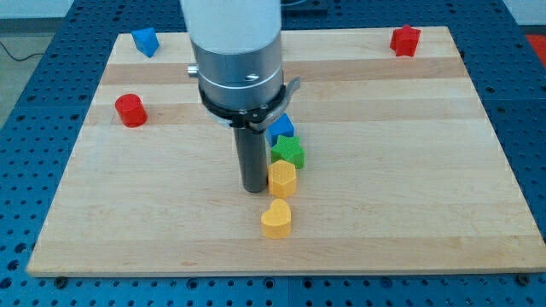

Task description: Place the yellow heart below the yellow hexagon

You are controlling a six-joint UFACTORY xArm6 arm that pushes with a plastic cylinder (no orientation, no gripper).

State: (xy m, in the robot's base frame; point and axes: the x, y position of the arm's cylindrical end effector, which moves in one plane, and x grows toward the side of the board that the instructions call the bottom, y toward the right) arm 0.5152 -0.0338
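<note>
On board (409,170): two yellow blocks, heart (276,219) below hexagon (282,178); my tip (254,188) touching hexagon's left; gripless tool.

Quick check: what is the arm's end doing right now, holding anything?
My tip: no gripper, holds nothing; down on the board just left of the yellow hexagon, above-left of the yellow heart.

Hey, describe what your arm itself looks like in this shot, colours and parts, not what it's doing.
My arm comes in from the view's top as a wide white cylinder, then a silver metal collar with a dark ring under it. Below hangs a straight dark rod; my tip sits just left of the yellow hexagon. No cables or markings show.
</note>
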